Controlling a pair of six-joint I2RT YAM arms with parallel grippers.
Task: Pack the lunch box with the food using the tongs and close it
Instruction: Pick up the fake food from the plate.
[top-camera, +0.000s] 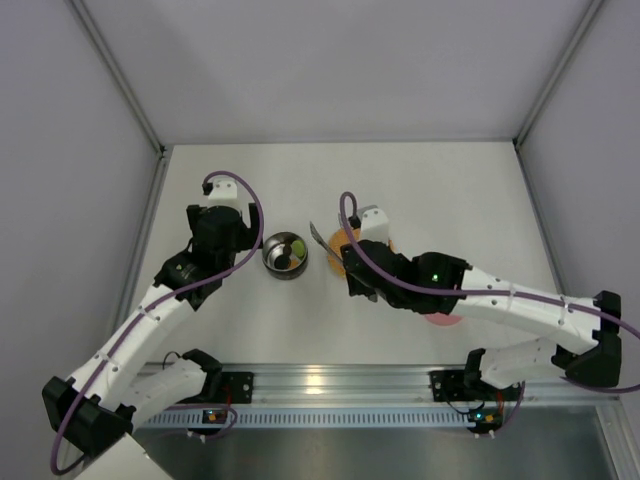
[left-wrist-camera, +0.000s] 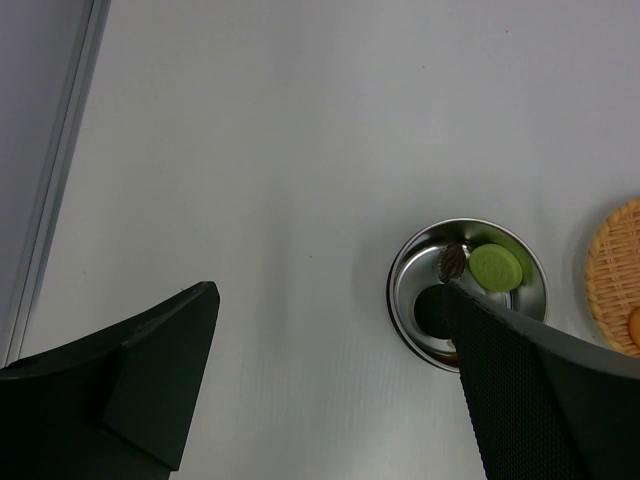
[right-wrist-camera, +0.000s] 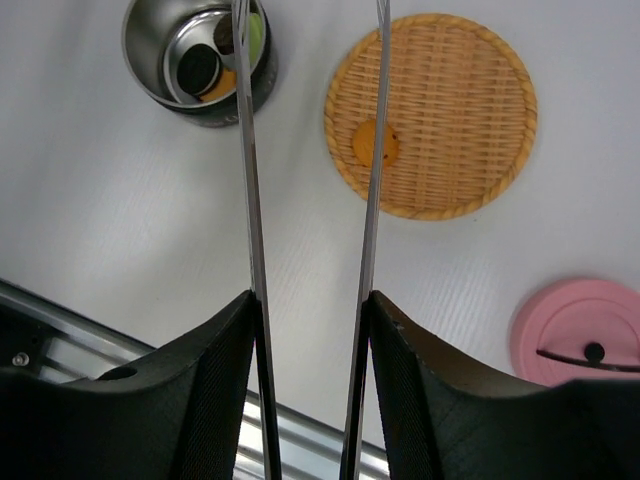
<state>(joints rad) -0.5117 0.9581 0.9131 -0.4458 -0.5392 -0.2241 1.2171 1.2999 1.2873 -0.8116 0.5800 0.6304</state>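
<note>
The steel lunch box (top-camera: 285, 255) stands open between the arms and holds green (left-wrist-camera: 496, 267), brown (left-wrist-camera: 452, 261) and black (left-wrist-camera: 432, 310) food pieces. My right gripper (right-wrist-camera: 310, 300) is shut on the tongs (right-wrist-camera: 250, 200), one arm against each finger. The tong arms stand apart and reach toward the lunch box (right-wrist-camera: 150, 60) and the woven disc. One orange food piece (right-wrist-camera: 375, 143) lies on that disc. The pink lid (right-wrist-camera: 575, 330) rests on the table to the right. My left gripper (left-wrist-camera: 328, 300) hangs open just left of the lunch box (left-wrist-camera: 400, 290), holding nothing.
The flat orange woven disc (right-wrist-camera: 470, 100) lies right of the bowl, partly under my right arm in the top view. The pink lid (top-camera: 440, 318) peeks out below that arm. An aluminium rail (top-camera: 320, 385) runs along the near edge; white walls enclose the table.
</note>
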